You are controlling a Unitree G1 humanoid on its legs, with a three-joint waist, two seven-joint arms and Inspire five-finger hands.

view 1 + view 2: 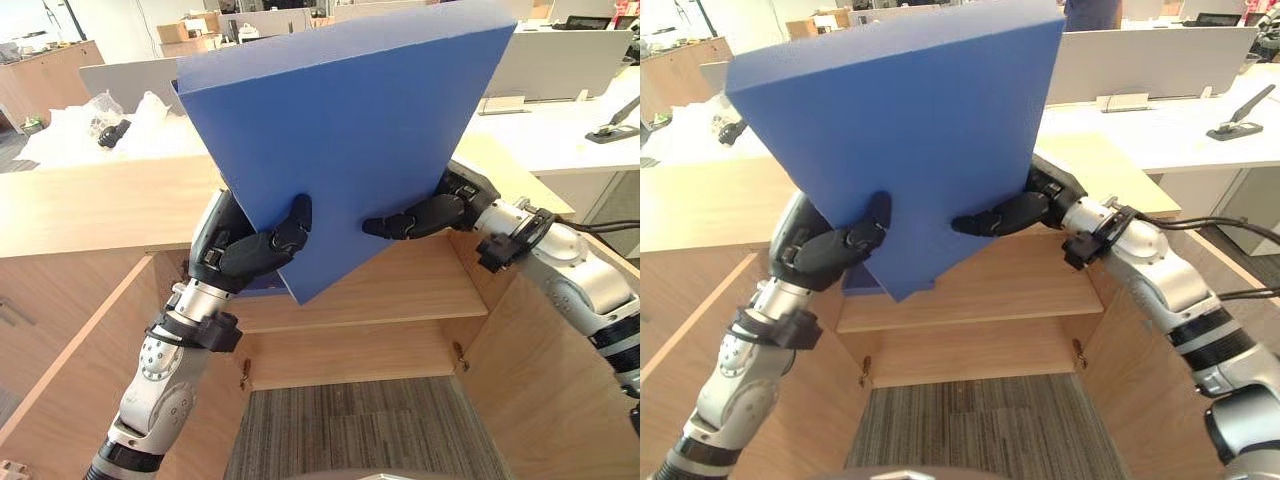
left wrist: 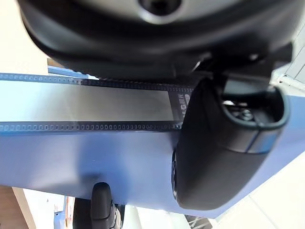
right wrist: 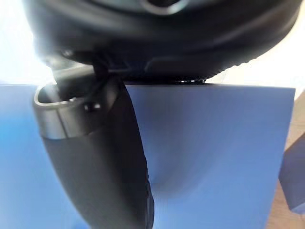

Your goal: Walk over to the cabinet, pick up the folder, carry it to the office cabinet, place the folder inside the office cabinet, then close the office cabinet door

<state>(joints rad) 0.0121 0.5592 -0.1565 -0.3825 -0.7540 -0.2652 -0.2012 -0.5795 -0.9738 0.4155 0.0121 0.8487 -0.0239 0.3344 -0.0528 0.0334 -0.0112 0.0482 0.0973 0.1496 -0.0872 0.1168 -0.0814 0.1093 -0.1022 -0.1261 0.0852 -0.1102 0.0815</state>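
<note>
A thick blue folder is held up, tilted, in front of the open wooden cabinet, its lowest corner hanging above the inner shelf. My left hand grips the folder's lower left edge, thumb on the front face. My right hand pinches its right edge, the thumb lying across the blue face. In the left wrist view the thumb lies over the folder's blue front face. The right wrist view shows the thumb flat on the blue cover.
The cabinet's doors stand open on both sides, left door and right door. Its top is bare wood. White desks with dividers lie behind, and striped carpet runs below the shelf.
</note>
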